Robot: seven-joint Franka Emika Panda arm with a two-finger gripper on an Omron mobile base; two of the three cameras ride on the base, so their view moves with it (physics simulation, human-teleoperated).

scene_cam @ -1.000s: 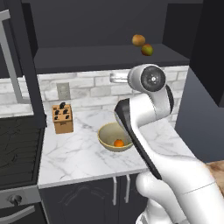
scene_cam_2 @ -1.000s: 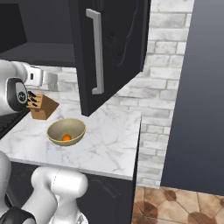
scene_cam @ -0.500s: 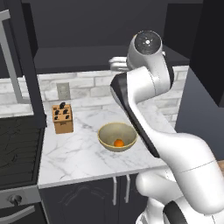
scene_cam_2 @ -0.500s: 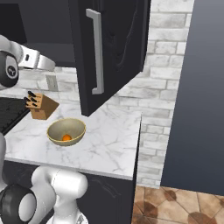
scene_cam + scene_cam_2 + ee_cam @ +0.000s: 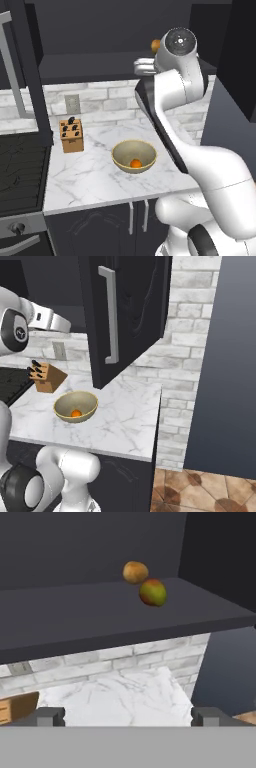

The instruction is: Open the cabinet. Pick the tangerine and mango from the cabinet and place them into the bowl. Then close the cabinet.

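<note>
The cabinet (image 5: 130,311) stands open and the tangerine (image 5: 135,163) already lies in the bowl (image 5: 134,156) — 1 of 2 fruits done. The gripper (image 5: 127,716) is raised to shelf level, spread wide and empty. Ahead and above it sits the mango (image 5: 153,592), touching a brownish-orange fruit (image 5: 135,572) just behind. Left — grasp the mango, drop it in the bowl below, shut the doors.

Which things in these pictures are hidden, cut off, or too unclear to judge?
- Left base view: the arm covers the mango; only part of the brownish fruit shows.
- Right base view: the open cabinet door hides the right part of the shelf.
- Hand view: the gripper body is cut by the bottom edge.
- Hand view: the knife block is cut by the left edge.
</note>
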